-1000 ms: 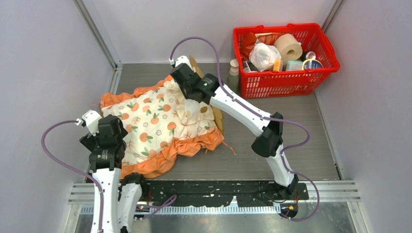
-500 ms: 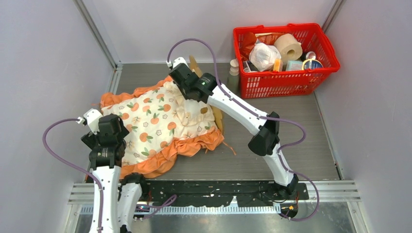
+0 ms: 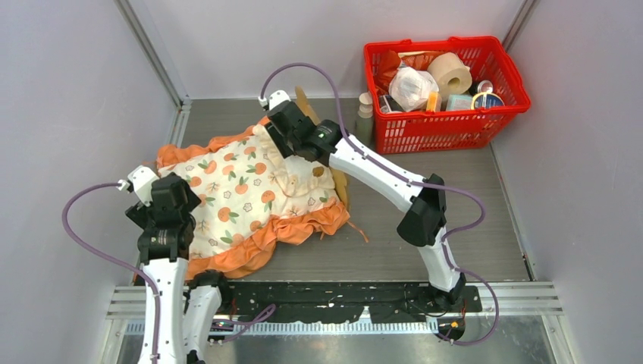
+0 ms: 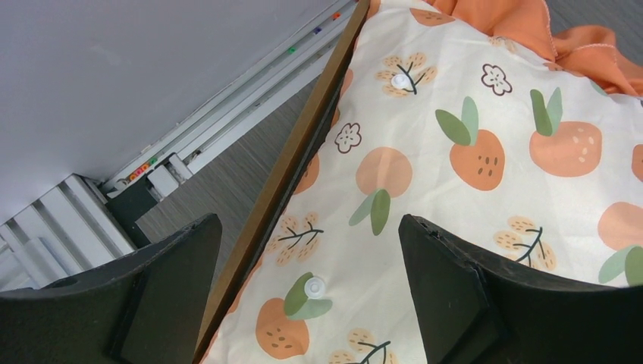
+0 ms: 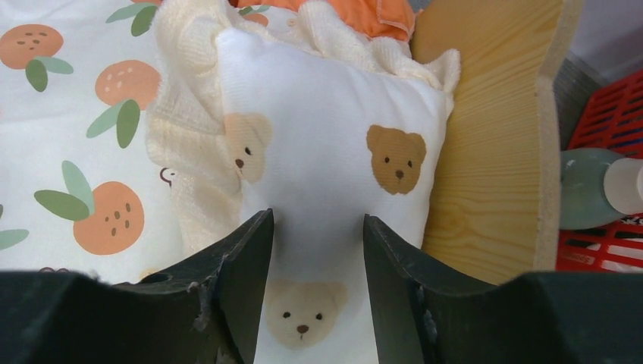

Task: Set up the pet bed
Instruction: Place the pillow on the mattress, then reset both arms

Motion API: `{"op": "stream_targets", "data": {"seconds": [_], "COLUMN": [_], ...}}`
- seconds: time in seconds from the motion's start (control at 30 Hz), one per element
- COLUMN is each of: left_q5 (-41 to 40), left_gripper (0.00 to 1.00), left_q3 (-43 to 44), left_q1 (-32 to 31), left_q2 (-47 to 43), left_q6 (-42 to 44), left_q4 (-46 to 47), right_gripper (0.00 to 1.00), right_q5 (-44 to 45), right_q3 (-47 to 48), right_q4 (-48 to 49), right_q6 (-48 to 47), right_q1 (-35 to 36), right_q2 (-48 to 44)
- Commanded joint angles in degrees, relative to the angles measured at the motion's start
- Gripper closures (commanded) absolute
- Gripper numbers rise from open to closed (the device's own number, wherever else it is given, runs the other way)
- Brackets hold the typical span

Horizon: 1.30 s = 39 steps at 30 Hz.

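Observation:
The pet bed lies on the left half of the table, almost wholly covered; its light-wood headboard and a side rail show. An orange-print cushion with orange ruffles is spread over it. A small white pillow with bear faces rests at the headboard end. My right gripper is open, its fingers straddling the near end of the pillow. In the top view that gripper hangs over the cushion's far corner. My left gripper is open wide above the cushion and the rail, holding nothing; from above it sits at the cushion's left edge.
A red basket full of household items stands at the back right. A small bottle stands beside it, showing by the headboard. Grey walls close in on both sides, with a metal track along the left wall.
The right jaws have parted from shut to open around the pillow, and that wrist has barely moved. The left arm has barely shifted.

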Motion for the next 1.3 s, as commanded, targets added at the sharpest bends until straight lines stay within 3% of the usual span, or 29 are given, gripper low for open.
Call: {"op": "stream_targets", "data": {"seconds": [0.0, 0.2, 0.3, 0.37, 0.43, 0.5, 0.63, 0.77, 0.93, 1.03, 1.27], "left_q5": [-1.01, 2.35, 4.58, 8.66, 13.93, 20.06, 32.77, 45.57, 55.76, 57.9, 57.07], "left_gripper": [0.08, 0.07, 0.06, 0.03, 0.0, 0.01, 0.01, 0.01, 0.01, 0.01, 0.01], "left_q3": [3.33, 6.86, 10.47, 14.1, 17.71, 20.74, 23.18, 21.86, 18.16, 11.26, 1.45], "left_q1": [0.18, 0.16, -0.26, -0.9, -1.42, -2.07, -5.38, -11.33, -23.37, -27.61, -27.95], "left_q2": [1.85, 4.69, 5.46, 6.61, 7.98, 8.9, 7.99, 6.18, 4.83, 0.33, -11.63], "left_q6": [1.27, 3.63, 6.49, 8.31, 9.48, 10.6, 13.52, 13.74, 13.18, 11.51, 11.72], "left_q4": [4.2, 4.42, 3.74, 3.36, 2.41, 2.07, 4.81, 9.47, 13.87, 20.74, 27.87], "right_gripper": [0.47, 0.48, 0.44, 0.37, 0.23, 0.04, 0.04, 0.04, 0.05, 0.04, 0.05], "right_q5": [-2.91, -4.35, -3.7, -3.5, -3.42, -3.46, -2.98, -1.33, -2.28, 0.06, 4.35], "right_q3": [-2.8, -5.86, -5.18, -4.04, -2.15, -0.44, -3.88, -18.36, -42.85, -55.36, -66.1], "right_q4": [5.38, 5.44, 5.46, 5.34, 4.43, 3.08, 3.81, 10.71, 22.1, 24.92, 17.43], "right_q6": [-1.65, -0.64, -1.23, -2.04, -2.63, -2.94, -1.78, 1.43, 6.04, 9.5, 16.4], "right_q1": [-0.25, -0.21, -0.24, -0.2, -0.25, -0.23, -0.25, -0.19, -0.16, -0.14, -0.17], "right_q2": [-2.47, -1.44, -3.24, -4.82, -6.52, -8.74, -17.1, -30.45, -54.71, -65.3, -81.42]}}
